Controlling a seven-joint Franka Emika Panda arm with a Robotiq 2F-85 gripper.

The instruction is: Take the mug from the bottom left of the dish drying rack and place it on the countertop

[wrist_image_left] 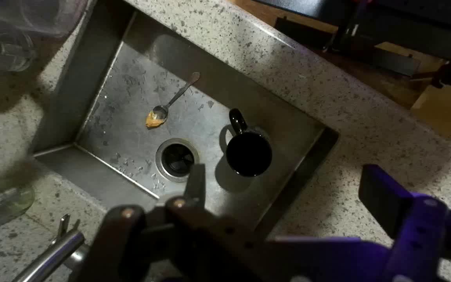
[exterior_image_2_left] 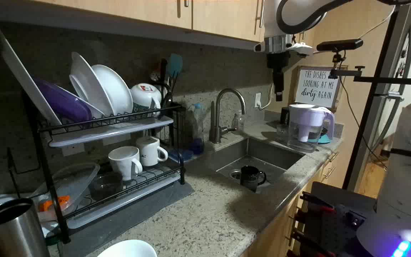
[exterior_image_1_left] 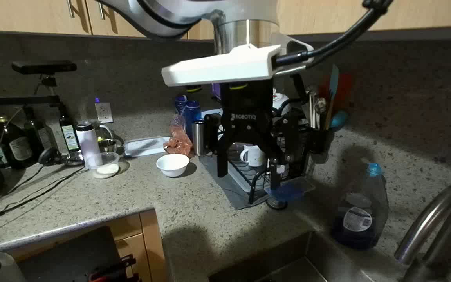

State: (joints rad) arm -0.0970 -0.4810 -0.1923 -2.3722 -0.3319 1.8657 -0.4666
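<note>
Two whitish mugs stand upright on the lower tier of the black wire dish drying rack (exterior_image_2_left: 109, 200): one plain mug (exterior_image_2_left: 123, 162) and one mug with dark print (exterior_image_2_left: 149, 151). I cannot tell which is the task's mug. In an exterior view, one white mug (exterior_image_1_left: 254, 156) shows between the fingers, behind them. My gripper (exterior_image_1_left: 249, 174) is open and empty, high above the counter. The wrist view shows the gripper (wrist_image_left: 284, 182) over the edge between sink and countertop (wrist_image_left: 366, 149). In an exterior view, the gripper (exterior_image_2_left: 279, 97) hangs apart from the rack, beyond the faucet.
A steel sink (wrist_image_left: 131, 94) holds a black mug (wrist_image_left: 249, 153) and a spoon (wrist_image_left: 170, 102). A faucet (exterior_image_2_left: 227, 107) rises at its back. A white bowl (exterior_image_1_left: 172, 165) and a steel tumbler (exterior_image_1_left: 198, 137) stand beside the rack. A soap bottle (exterior_image_1_left: 362, 215) stands near the faucet.
</note>
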